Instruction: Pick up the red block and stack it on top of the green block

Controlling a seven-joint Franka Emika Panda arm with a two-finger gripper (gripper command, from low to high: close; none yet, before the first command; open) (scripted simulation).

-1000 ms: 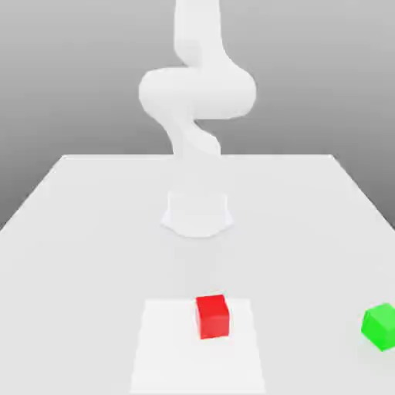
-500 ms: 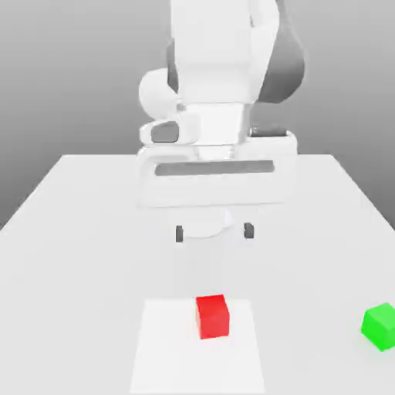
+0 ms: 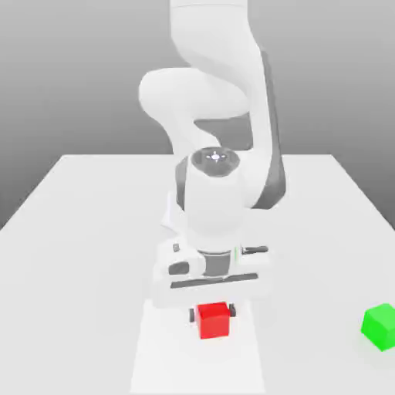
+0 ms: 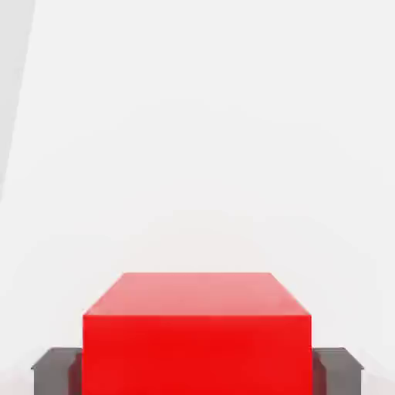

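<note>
The red block (image 3: 213, 321) sits on the white table near the front, on a paler square patch (image 3: 158, 351). My gripper (image 3: 213, 313) has come straight down over it, with one dark finger on each side of the cube. In the hand view the red block (image 4: 197, 332) sits between the two grey fingers (image 4: 55, 370), which press against its side faces, so my gripper (image 4: 197, 372) is shut on it. The block still rests on the table surface. The green block (image 3: 380, 325) lies apart at the exterior view's right, near the front edge.
The white table (image 3: 69, 231) stretches wide to both sides of the arm. The arm's base and upper links (image 3: 208, 100) rise behind the gripper at the table's middle back.
The hand has dropped from above the table down onto the red block. Its jaws, wide apart half a second ago, have closed on the cube. Neither block has moved.
</note>
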